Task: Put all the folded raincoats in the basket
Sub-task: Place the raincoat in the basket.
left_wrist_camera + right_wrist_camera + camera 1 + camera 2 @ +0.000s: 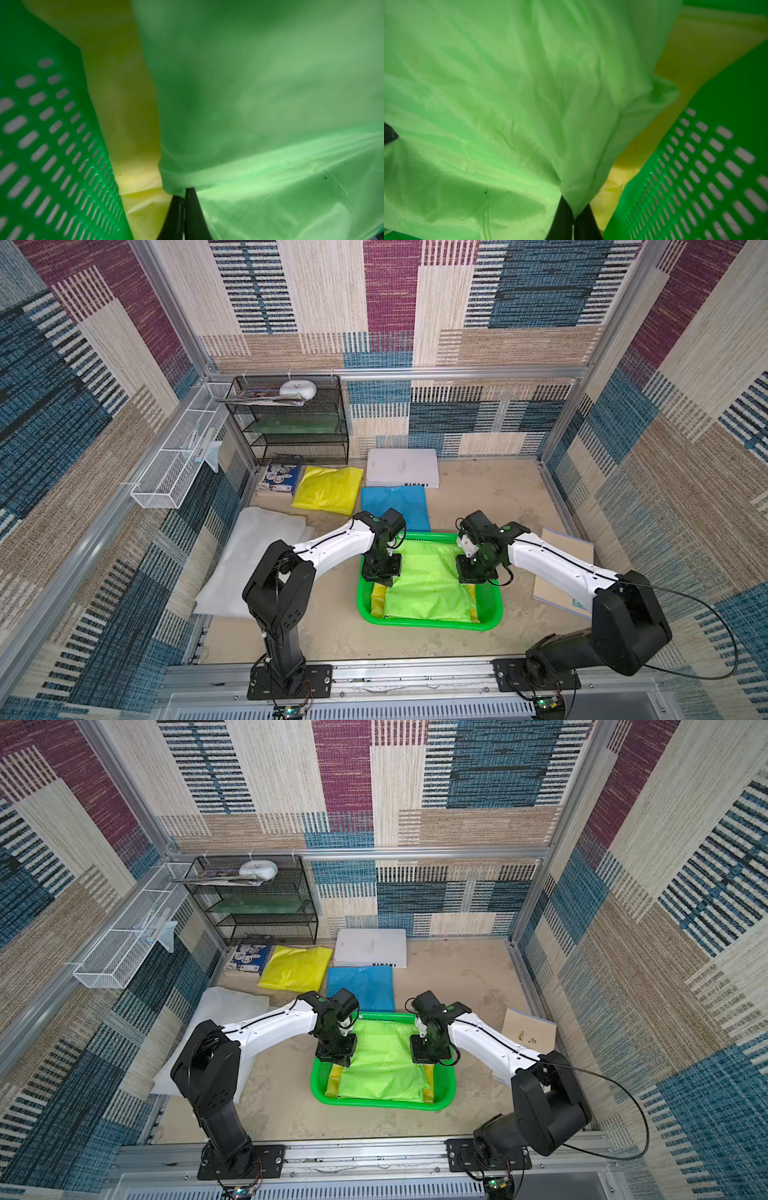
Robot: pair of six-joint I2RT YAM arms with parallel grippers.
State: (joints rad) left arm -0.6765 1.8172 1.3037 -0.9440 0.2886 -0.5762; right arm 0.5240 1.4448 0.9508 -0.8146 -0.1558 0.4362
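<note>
The lime-green folded raincoat [428, 576] is seen lying inside the green basket [428, 625], over a yellow sheet [124, 104] (only its edges show). On either side its fabric is pinched: left gripper [184, 195] and right gripper [574, 214] are both clamped tight on it.

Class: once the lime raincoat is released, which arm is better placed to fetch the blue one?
Probably left: the left gripper sits nearer the blue raincoat behind the basket; the right gripper is farther off.

Probably robot lab enclosure: aluminium frame [395, 373], patterned wall panels [324, 302], base rail [415, 674].
</note>
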